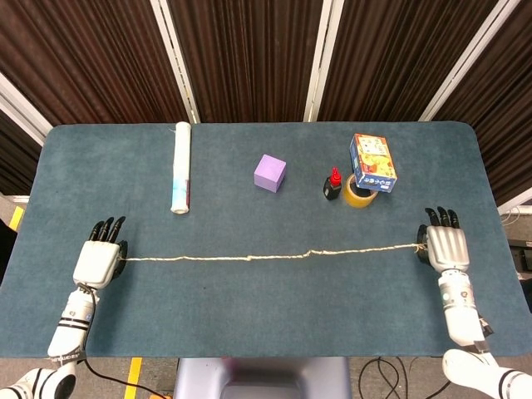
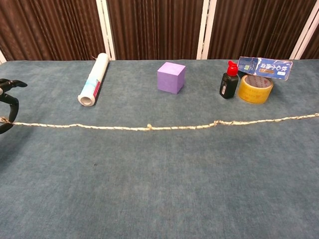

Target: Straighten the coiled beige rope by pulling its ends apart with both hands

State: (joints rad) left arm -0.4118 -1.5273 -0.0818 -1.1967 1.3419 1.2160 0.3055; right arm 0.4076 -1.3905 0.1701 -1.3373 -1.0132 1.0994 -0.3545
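Note:
The beige rope (image 1: pixel 266 256) runs nearly straight across the blue table, from left to right, with a small kink near its middle (image 2: pixel 149 127) and another further right. My left hand (image 1: pixel 98 259) holds the rope's left end at the table's left side; only its dark fingers (image 2: pixel 7 102) show at the chest view's left edge. My right hand (image 1: pixel 445 247) holds the right end near the table's right edge; the chest view does not show it, and the rope leaves that frame on the right.
Behind the rope stand a rolled paper tube (image 1: pixel 180 167), a purple cube (image 1: pixel 270 173), a black bottle with a red cap (image 1: pixel 332 184), a yellow tape roll (image 1: pixel 360 194) and a blue box (image 1: pixel 373 162) lying on it.

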